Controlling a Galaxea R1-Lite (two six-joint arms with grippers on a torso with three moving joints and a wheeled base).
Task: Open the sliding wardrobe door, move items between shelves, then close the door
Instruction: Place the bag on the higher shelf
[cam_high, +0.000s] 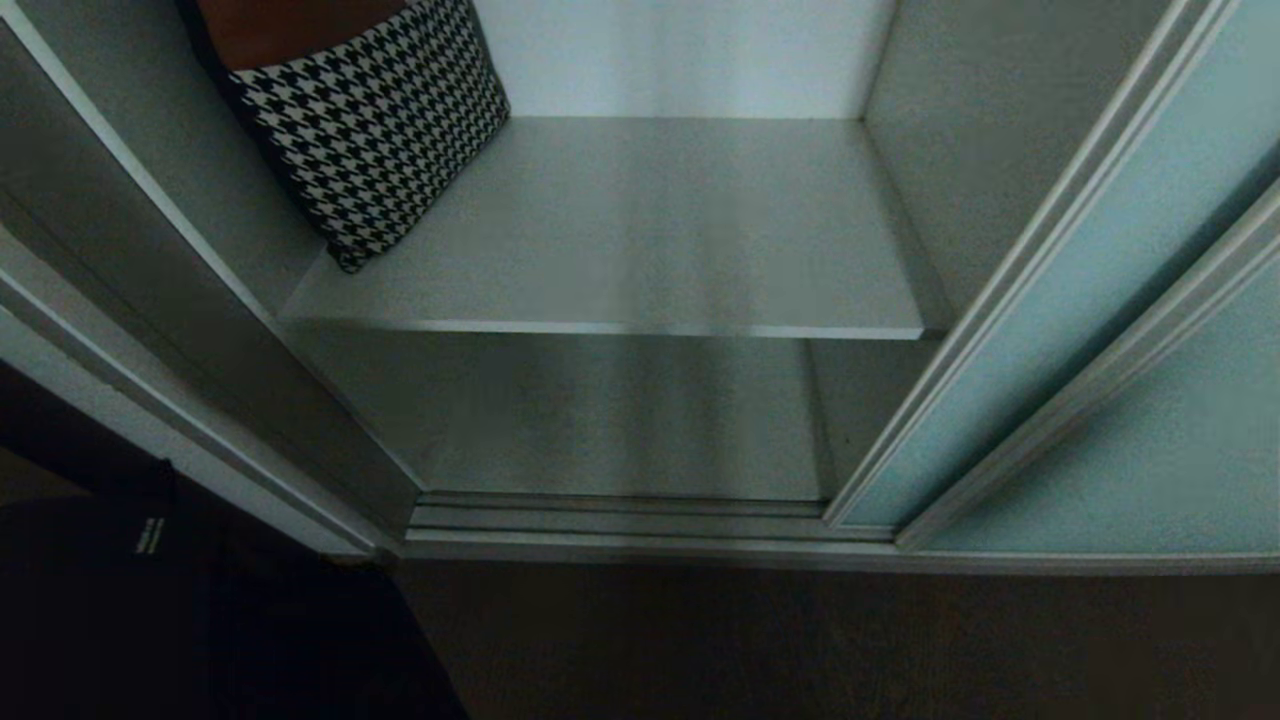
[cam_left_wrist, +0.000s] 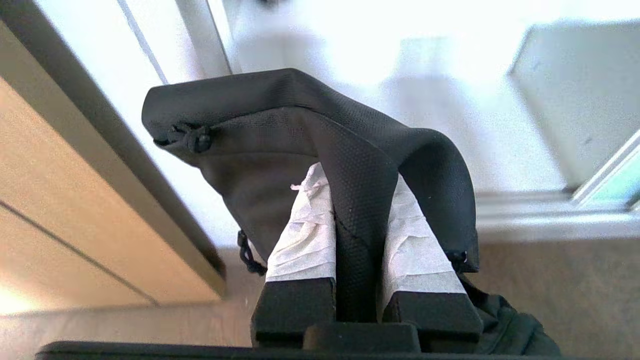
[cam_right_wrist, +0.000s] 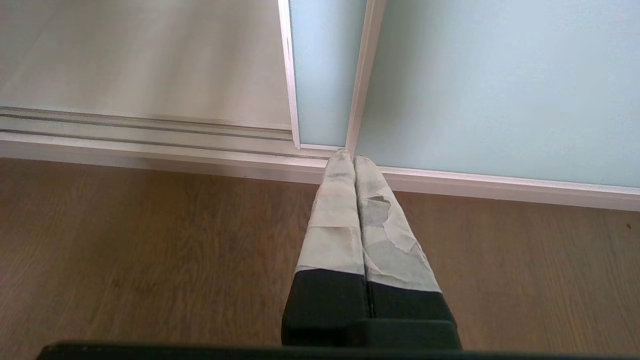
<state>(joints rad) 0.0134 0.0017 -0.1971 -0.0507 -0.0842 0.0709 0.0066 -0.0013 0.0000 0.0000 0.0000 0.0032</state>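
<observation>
Wardrobe open: sliding wardrobe door (cam_high: 1010, 330) pushed to the right, stacked against a second frosted panel (cam_high: 1180, 440).

Left gripper (cam_left_wrist: 357, 200) low at near left, outside the opening, taped fingers (cam_left_wrist: 305, 235) pinched on a fold of the black bag (cam_left_wrist: 280, 145); rest of the bag hanging slack below, dark mass at near-left corner in head view (cam_high: 180, 600).

Right gripper (cam_right_wrist: 352, 160) parked low over the wood floor (cam_right_wrist: 150, 250), fingers pressed together, holding nothing.

Step in hand, by judgement: carry the bag in to a shelf. Lift enough for the hanging fabric to clear the bottom track (cam_high: 620, 520) and the shelf edge; steer right of the left door frame (cam_high: 200, 400); release only once the bulk rests flat.

Upper shelf (cam_high: 650, 250): houndstooth cushion (cam_high: 380, 130) leaning at far left, remainder bare. Lower shelf (cam_high: 600, 420): nothing visible on it.
</observation>
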